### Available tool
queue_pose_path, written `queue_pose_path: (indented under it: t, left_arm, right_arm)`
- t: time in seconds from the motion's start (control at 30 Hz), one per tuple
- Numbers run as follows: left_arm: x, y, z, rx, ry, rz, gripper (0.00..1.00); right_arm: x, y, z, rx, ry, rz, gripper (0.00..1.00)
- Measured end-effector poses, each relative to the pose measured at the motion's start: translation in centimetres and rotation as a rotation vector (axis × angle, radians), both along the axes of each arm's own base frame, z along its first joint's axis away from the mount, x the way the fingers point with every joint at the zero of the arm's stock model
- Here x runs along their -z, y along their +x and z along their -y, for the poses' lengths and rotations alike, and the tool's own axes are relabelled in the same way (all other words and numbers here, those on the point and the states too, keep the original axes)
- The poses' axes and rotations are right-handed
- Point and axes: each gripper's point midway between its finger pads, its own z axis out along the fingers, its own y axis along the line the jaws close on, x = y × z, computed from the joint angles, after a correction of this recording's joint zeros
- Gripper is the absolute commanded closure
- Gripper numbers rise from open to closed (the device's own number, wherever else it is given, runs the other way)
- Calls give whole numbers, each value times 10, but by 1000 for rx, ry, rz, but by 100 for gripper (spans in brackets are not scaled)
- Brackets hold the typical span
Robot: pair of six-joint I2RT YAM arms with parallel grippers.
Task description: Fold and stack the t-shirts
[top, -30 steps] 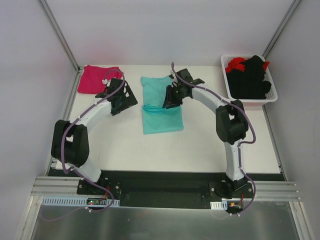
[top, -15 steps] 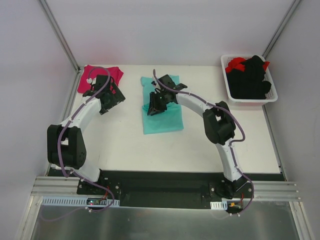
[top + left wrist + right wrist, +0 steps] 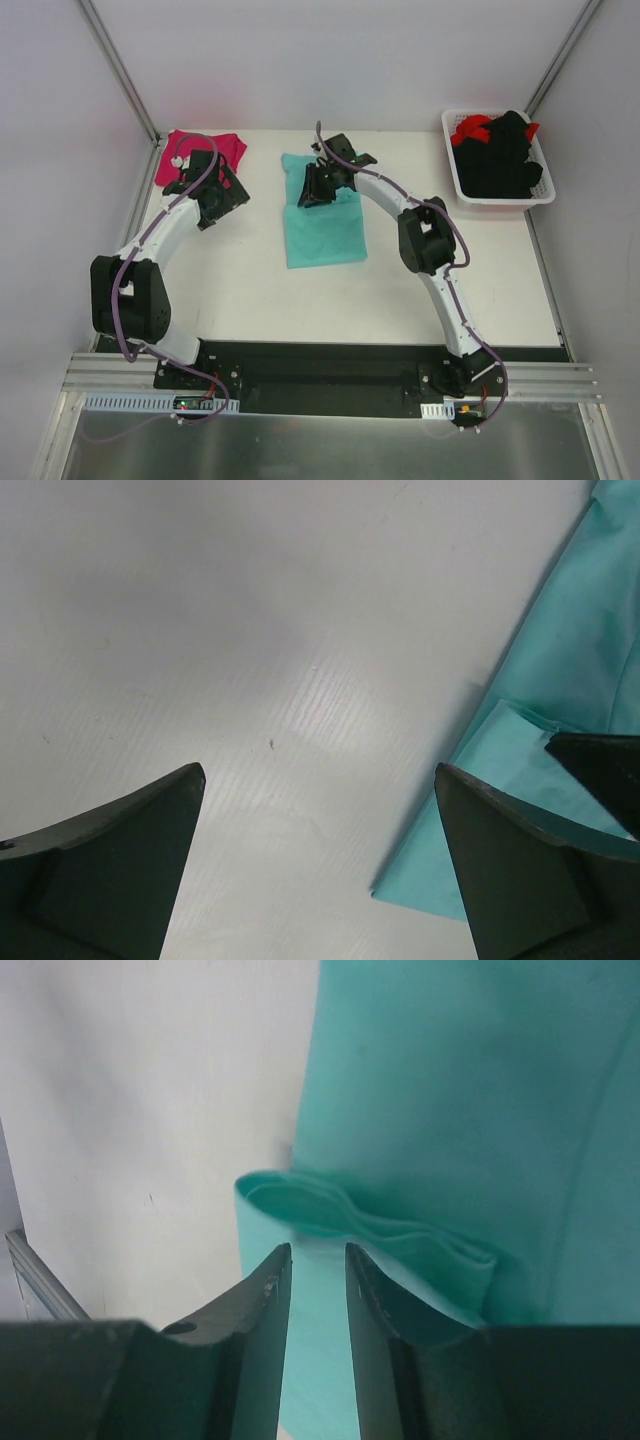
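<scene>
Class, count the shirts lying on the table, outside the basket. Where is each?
2. The teal shirt lies mid-table at the right claw; the pink shirt sits in the far left corner, partly behind the left arm. The basket may hide others.

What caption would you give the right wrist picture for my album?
Narrowly parted right gripper poised at a doubled-over fold of the teal t-shirt on the white table.

Teal t-shirt (image 3: 450,1080): runs off top and right edges in right wrist view. Its layered fold sits at jaw tips of right gripper (image 3: 315,1250); pinched or merely touched, not discernible. Overhead, left gripper (image 3: 222,195) hides part of magenta t-shirt (image 3: 180,150). Dark tip (image 3: 610,775) beyond left gripper's right jaw: cut off, unidentifiable. Black and red garments (image 3: 500,160) in basket (image 3: 505,199): count unclear.
</scene>
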Motion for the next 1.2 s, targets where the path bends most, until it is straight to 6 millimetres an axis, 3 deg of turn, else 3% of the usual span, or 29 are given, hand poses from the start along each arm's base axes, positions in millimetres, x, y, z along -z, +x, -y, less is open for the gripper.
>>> queue_pose_path:
  t: [0.17, 0.37, 0.43, 0.53, 0.73, 0.93, 1.03, 1.2]
  left_arm:
    - [-9, -6, -1, 1, -2, 14, 1]
    - [-10, -14, 0, 7, -10, 11, 1]
    - [-7, -17, 2, 15, -20, -1, 1]
    - [-5, -18, 8, 34, -43, -6, 1]
    - [14, -8, 39, 122, -124, -33, 1]
    - [53, -5, 75, 217, -204, -133, 1]
    - [55, -1, 90, 256, -224, -131, 1]
    - [48, 7, 106, 293, -249, -92, 1]
  right_arm:
    - [-7, 44, 25, 76, 32, 43, 68]
    - [-8, 70, 61, 146, 40, 51, 68]
    - [-3, 61, 74, 157, 21, 25, 68]
    - [-2, 32, 90, 154, -13, -21, 69]
    - [-28, -13, 119, 165, -8, -29, 69]
    - [-37, -8, 174, 256, -10, -10, 69]
    - [-32, -4, 190, 278, -24, -11, 69]
    - [-29, -5, 195, 276, -28, -16, 69]
